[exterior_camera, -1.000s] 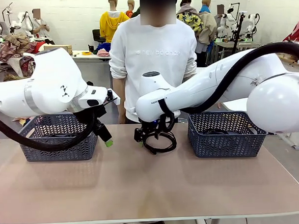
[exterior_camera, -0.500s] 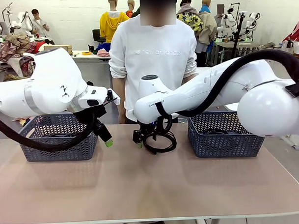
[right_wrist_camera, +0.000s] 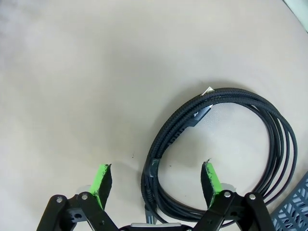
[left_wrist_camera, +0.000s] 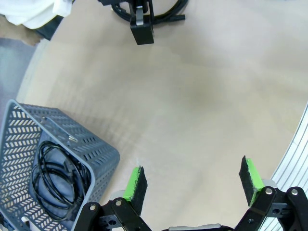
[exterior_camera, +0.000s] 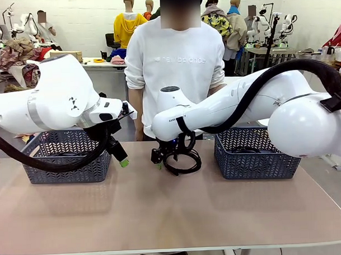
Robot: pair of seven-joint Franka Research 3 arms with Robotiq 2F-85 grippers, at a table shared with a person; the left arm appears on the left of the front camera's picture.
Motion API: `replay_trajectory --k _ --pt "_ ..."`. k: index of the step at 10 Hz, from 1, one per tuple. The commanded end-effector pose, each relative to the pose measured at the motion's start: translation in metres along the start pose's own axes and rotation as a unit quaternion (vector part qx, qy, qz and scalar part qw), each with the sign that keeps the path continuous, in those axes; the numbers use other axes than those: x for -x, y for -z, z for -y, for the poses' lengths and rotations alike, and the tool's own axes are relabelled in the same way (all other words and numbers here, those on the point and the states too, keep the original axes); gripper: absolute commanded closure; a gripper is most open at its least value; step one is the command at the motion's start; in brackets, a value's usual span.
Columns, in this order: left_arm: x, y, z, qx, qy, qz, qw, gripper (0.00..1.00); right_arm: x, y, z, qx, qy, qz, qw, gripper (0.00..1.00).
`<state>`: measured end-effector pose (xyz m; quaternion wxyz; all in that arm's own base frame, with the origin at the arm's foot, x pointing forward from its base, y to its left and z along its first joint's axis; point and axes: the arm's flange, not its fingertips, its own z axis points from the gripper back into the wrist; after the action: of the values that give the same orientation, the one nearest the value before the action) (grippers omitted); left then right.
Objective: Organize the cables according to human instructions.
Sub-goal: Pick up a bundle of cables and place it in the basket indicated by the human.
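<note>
Right now, your read from the near edge of the table outward:

Near table (exterior_camera: 162,217): bare tan top on your side, no cords lying there.

Left gripper (exterior_camera: 123,161): it hovers above the table just beside the left basket (exterior_camera: 68,164), its green pads (left_wrist_camera: 136,183) spread wide with nothing between them. In the left wrist view one coiled cord (left_wrist_camera: 53,180) lies inside that basket.

Right gripper (right_wrist_camera: 156,185): it reaches across to mid-table, low over the loose cord coil (right_wrist_camera: 226,149). Its pads stand apart, one on bare table outside the ring, the other inside it, so the near bundle of strands runs up between them. No pinch is visible, so treat the cord as not held.

Cord on the table (exterior_camera: 183,162): a round coil lying flat at mid-table, toward the person's side, between the two baskets and nearer the right basket (exterior_camera: 255,152).

Key relation: the bundle sits directly under your right gripper, its strands running lengthwise away from the wrist, across the line the pads close along. The right arm is much the nearer; the left is well apart.

Likely next step: close on that bundle before lifting.

Person (exterior_camera: 177,66): stands at the far edge behind the coil; no hand signal is visible, so you cannot tell which basket is meant.
</note>
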<state>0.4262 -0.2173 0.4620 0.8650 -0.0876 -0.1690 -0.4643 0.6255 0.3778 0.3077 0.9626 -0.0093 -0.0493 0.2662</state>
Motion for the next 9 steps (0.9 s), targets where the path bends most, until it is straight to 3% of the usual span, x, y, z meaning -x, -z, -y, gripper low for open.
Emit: replay_trajectory --k 1,2,3,4,5,6,7,8,9 --pt "0.0016 -0.0011 -0.0012 -0.002 -0.004 0.0 1.0 0.0 -0.0077 -0.0039 0.0008 -0.009 -0.008 -0.004 1.0 0.19" --pt "0.0016 -0.0011 -0.0012 -0.002 -0.004 0.0 1.0 0.0 -0.0074 -0.003 0.0008 -0.012 -0.008 -0.005 1.0 0.23" --pt "0.0016 -0.0011 -0.0012 -0.002 -0.004 0.0 1.0 0.0 -0.0075 -0.0028 0.0003 -0.018 -0.009 -0.006 1.0 0.39" --pt "0.0016 -0.0011 -0.0012 -0.002 -0.004 0.0 1.0 0.0 -0.0078 -0.0034 -0.0001 -0.02 -0.009 -0.006 1.0 0.42" --pt "0.0016 -0.0011 -0.0012 -0.002 -0.004 0.0 1.0 0.0 -0.0078 -0.0034 0.0004 -0.024 -0.009 -0.007 1.0 0.58" --pt "0.0016 -0.0011 -0.0012 -0.002 -0.004 0.0 1.0 0.0 -0.0081 -0.0039 0.0006 -0.025 -0.008 -0.007 1.0 0.62" --pt "0.0016 -0.0011 -0.0012 -0.002 -0.004 0.0 1.0 0.0 -0.0082 -0.0045 0.0006 -0.025 -0.008 -0.006 1.0 0.78" --pt "0.0016 -0.0011 -0.0012 -0.002 -0.004 0.0 1.0 0.0 -0.008 -0.0053 0.0003 -0.026 -0.007 -0.005 1.0 0.81" --pt "0.0016 -0.0011 -0.0012 -0.002 -0.004 0.0 1.0 0.0 -0.0075 -0.0064 0.0002 -0.027 -0.005 -0.003 1.0 0.98"
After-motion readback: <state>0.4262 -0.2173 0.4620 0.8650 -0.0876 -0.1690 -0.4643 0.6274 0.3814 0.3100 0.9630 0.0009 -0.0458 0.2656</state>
